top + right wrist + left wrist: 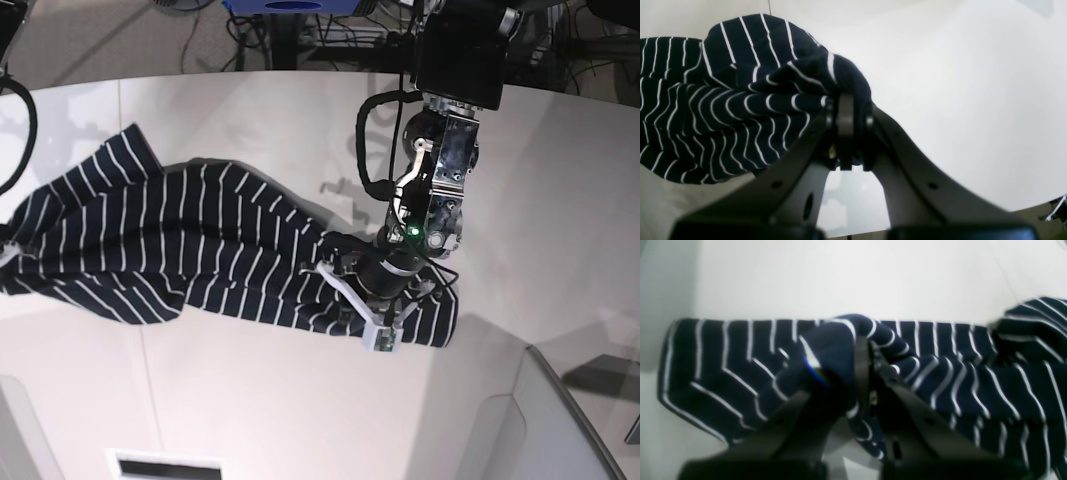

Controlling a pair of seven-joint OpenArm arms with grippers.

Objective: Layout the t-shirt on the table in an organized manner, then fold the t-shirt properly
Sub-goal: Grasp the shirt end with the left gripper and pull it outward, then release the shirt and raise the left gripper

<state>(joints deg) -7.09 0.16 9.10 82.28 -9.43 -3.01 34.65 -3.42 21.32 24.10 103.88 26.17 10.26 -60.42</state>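
Note:
The dark navy t-shirt (180, 240) with thin white stripes lies stretched in a rumpled band across the white table (300, 400). My left gripper (368, 300) is shut on a bunched fold at the shirt's right end. In the left wrist view, that gripper (867, 350) pinches the cloth (723, 356) just above the tabletop (840, 280). In the right wrist view, my right gripper (846, 113) is shut on a lifted bunch of the t-shirt (723, 106) over the table (957, 100). In the base view the shirt's left end runs to the frame edge, and the right gripper cannot be made out there.
Cables and dark equipment (300, 30) sit beyond the table's curved far edge. A grey raised panel (575, 410) stands at the lower right, and a small white-rimmed black slot (165, 468) lies at the bottom edge. A thin seam line (150, 340) crosses the tabletop.

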